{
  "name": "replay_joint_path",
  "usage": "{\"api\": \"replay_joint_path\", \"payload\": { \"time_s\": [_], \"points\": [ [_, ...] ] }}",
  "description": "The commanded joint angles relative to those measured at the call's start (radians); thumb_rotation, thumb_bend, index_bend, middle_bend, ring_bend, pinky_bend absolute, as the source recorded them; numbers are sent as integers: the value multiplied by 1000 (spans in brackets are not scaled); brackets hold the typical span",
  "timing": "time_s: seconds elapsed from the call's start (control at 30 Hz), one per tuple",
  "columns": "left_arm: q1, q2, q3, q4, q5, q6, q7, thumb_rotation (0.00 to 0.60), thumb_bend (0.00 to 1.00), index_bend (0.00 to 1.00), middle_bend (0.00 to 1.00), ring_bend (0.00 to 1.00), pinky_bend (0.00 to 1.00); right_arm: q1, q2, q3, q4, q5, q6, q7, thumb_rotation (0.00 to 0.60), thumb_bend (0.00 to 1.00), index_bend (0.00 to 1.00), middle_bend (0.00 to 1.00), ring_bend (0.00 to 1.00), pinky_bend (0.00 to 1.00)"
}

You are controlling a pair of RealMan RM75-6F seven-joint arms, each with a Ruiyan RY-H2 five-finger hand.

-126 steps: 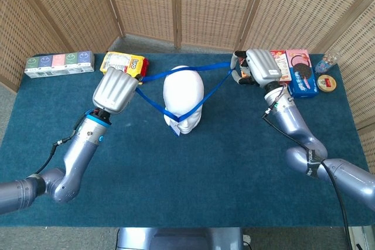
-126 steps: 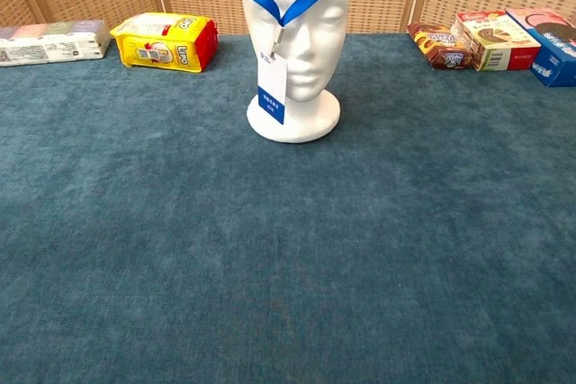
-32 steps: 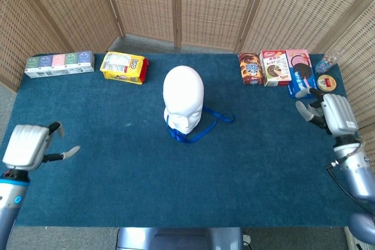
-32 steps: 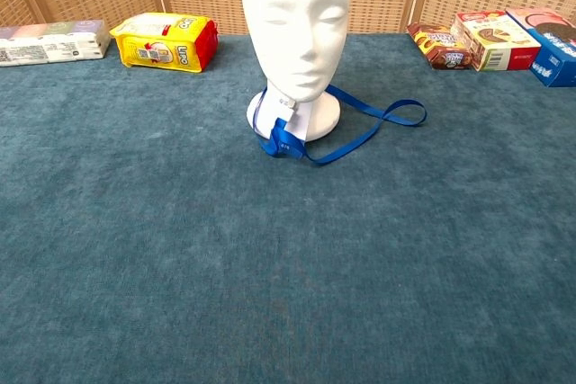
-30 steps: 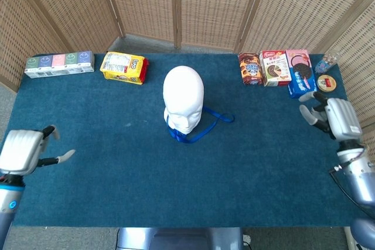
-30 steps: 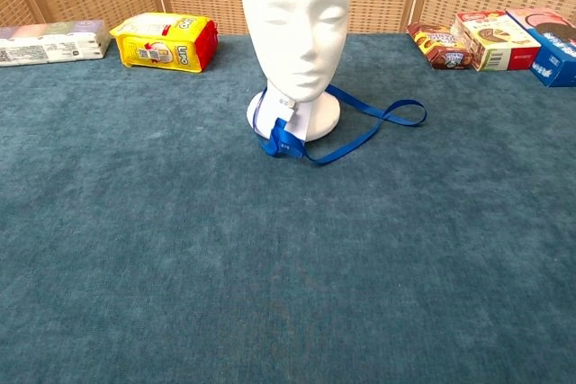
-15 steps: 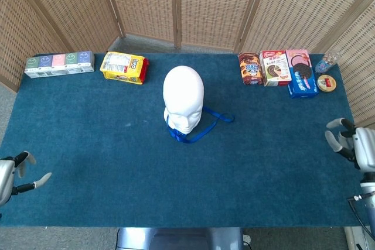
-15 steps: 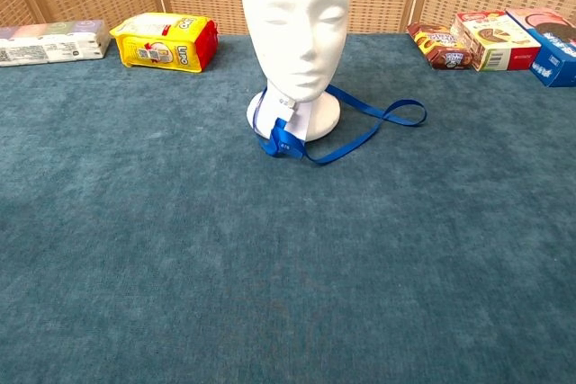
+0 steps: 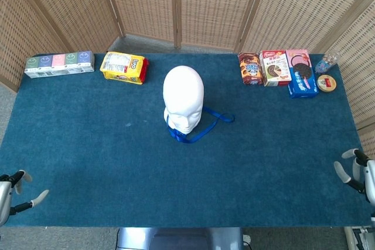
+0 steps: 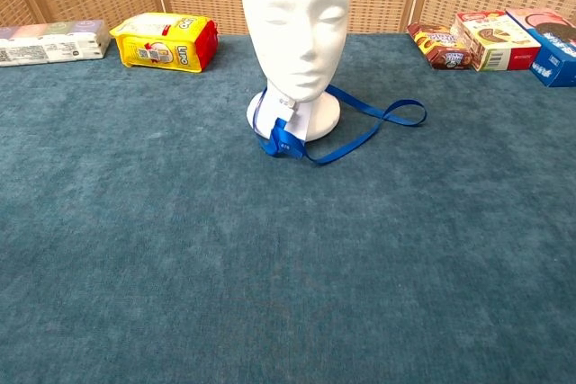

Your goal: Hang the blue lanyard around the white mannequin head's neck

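Your left hand (image 9: 9,194) and right hand (image 9: 362,175) sit at the table edges, fingers spread, holding nothing. Blue lanyard (image 10: 360,128) loops the white mannequin head (image 10: 295,20) neck, slack on the cloth.

A blue-carpeted table (image 9: 117,162) is seen; the white mannequin head (image 9: 183,99) stands at centre, the blue lanyard (image 10: 360,128) at its base toward four o'clock; snack boxes (image 9: 275,67) lie at one o'clock, a yellow packet (image 9: 122,67) and a tissue pack (image 9: 58,64) at eleven.

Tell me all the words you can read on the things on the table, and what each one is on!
"Lico", or close to it: on the yellow snack packet; its letters are not sharp.
The badge on the blue lanyard: too small to read.
The row of small cartons: faces only, no legible words.
The biscuit boxes and the blue cookie box: print too blurred.
The round tin: unreadable.
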Motion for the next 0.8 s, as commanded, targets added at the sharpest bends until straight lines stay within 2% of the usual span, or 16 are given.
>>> {"api": "replay_joint_path", "payload": {
  "time_s": [0.03, 0.2, 0.8],
  "points": [
    [19, -12, -3, 23, 29, 28, 4, 277, 87, 498, 665, 582, 535, -33, -16, -22, -2, -37, 41, -43, 5, 335, 451, 731, 825, 837],
    [50, -32, -17, 56, 63, 74, 22, 327, 90, 498, 656, 565, 511, -60, -27, -31, -7, -70, 79, -92, 5, 335, 464, 727, 813, 826],
    [69, 71, -28, -87, 25, -15, 84, 339, 91, 498, 608, 529, 487, -73, -6, -29, -33, -101, 39, -56, 5, 332, 486, 713, 796, 823]
  ]
}}
